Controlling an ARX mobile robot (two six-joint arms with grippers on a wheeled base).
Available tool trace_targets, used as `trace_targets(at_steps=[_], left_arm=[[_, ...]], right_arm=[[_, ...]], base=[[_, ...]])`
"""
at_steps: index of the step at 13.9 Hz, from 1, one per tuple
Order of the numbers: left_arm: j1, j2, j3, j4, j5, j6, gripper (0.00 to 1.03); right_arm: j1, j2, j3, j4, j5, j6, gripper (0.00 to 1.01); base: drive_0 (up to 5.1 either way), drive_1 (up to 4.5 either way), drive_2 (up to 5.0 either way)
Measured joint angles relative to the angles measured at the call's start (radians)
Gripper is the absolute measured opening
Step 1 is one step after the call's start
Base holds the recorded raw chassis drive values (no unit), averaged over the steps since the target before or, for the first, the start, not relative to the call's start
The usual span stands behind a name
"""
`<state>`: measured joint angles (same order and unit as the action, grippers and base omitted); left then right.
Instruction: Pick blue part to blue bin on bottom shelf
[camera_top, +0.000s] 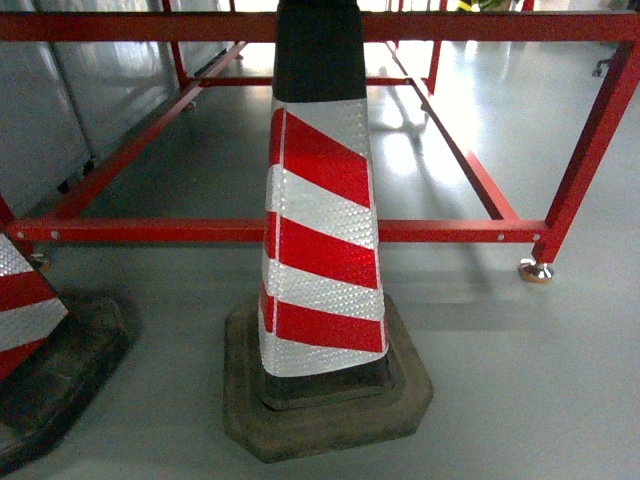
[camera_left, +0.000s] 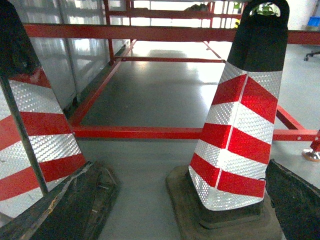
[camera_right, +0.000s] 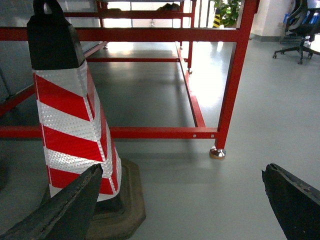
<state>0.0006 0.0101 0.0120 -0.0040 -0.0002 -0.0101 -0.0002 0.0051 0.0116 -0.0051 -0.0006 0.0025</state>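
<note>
From my head camera I see neither of my claws, only a red-and-white striped traffic cone (camera_top: 320, 220) standing directly ahead on its dark rubber base, a second cone (camera_top: 25, 320) at the lower left edge, and a red steel frame (camera_top: 300, 231) running low across the grey floor (camera_top: 520, 380) behind them. The blue part, the blue bin and the bottom shelf appear nowhere here. Through my left wrist camera, my left claw (camera_left: 175, 210) shows two dark fingertips at the bottom corners, set well apart with nothing between them; the one cone stands just beyond and to the right of the gap, the other crowds the left fingertip, and the red frame crosses farther ahead. Through my right wrist camera, my right claw (camera_right: 182, 200) is likewise spread wide and empty, its fingertips at the lower corners; the cone stands ahead and left of it, a frame leg with a round metal foot (camera_right: 217, 153) stands ahead near the middle, and office chairs (camera_right: 302, 25) sit far off to the right. I judge that I am at the searching or travelling step, with no grasp begun. The next move calls for steering my base around the cones and frame until the shelf and part come into view.
</note>
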Motion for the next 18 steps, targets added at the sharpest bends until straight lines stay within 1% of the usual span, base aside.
trace_targets(at_steps=[18], left_arm=[[0.000, 0.000, 0.000, 0.000, 0.000, 0.000, 0.98]], right_arm=[[0.000, 0.000, 0.000, 0.000, 0.000, 0.000, 0.98]], base=[[0.0, 0.00, 0.0]])
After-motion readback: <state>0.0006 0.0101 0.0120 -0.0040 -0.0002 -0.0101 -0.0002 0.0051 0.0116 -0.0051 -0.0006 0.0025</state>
